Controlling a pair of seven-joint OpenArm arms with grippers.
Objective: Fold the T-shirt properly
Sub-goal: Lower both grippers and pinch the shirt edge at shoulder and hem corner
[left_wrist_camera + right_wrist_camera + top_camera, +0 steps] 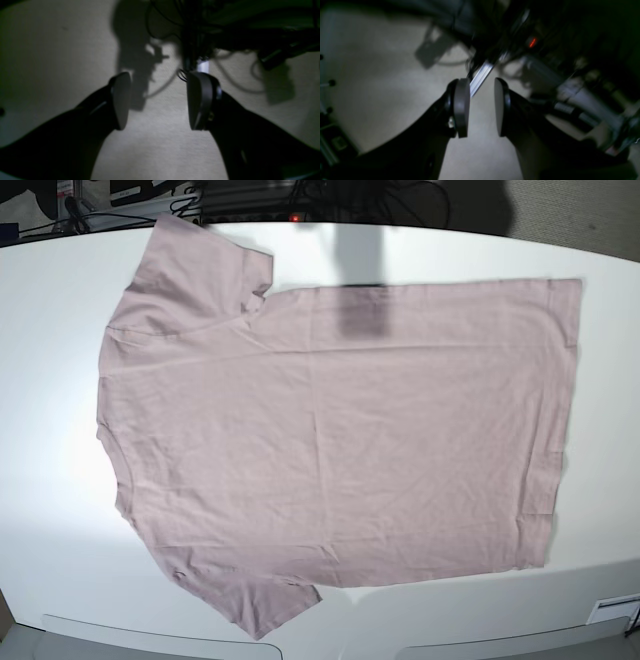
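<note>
The base view looks straight down from high above the white table [40, 380], taking in the whole spread T-shirt [330, 440]. Each wrist view sits close behind its own jaws, looking along them at pale floor and dark cables beyond. Neither wrist view shows the cloth; the floor and cables are shared

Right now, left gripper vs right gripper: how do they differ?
The left gripper has its jaws spread wide; the right gripper shows a narrower gap. The left wrist view is steady and fairly sharp, while the right wrist view is smeared by blur. Shared: both are open, hold nothing, hang over pale surface, and neither touches the T-shirt, which lies flat and unfolded on the table.
</note>
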